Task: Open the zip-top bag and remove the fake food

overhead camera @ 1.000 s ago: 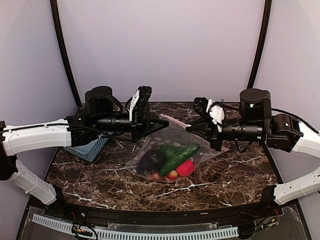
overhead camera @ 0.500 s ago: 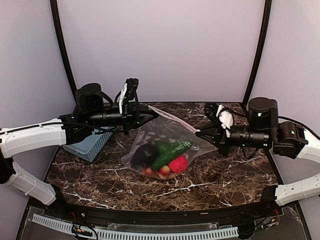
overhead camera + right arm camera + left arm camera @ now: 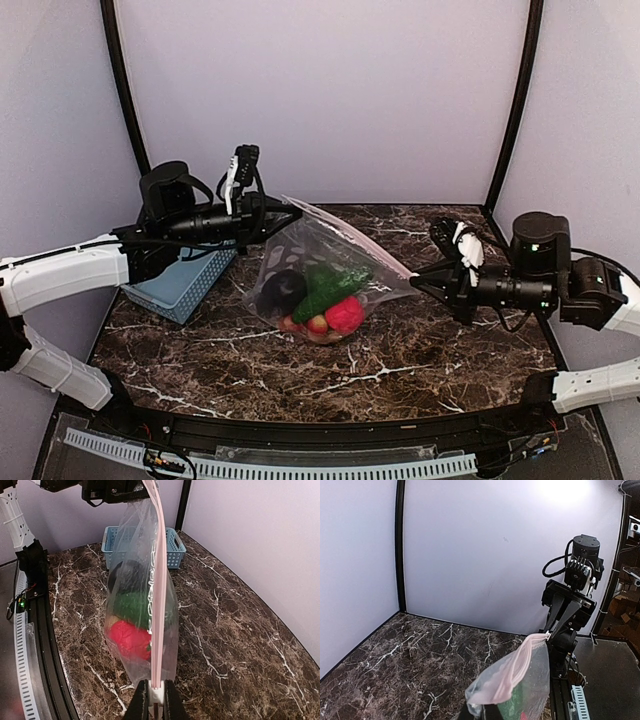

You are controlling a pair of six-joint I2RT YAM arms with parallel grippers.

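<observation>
the clear crinkly plastic zip-top bag (image 3: 335,250) hangs stretched over the middle of the dark marble table (image 3: 430,350), its pink zip strip (image 3: 160,580) pulled taut. the left gripper (image 3: 290,210) is clamped on the strip's 10 o'clock end, and the right gripper (image 3: 418,278) is pinched on its 4 o'clock end. the glossy plastic fake food (image 3: 322,295) sags in the bag's bottom. a blue lattice basket (image 3: 185,288) sits at the bag's 9 o'clock.

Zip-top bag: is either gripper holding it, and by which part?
Both hold the zip-top bag: the left gripper pinches one end of its zip strip, the right gripper the other end.
</observation>
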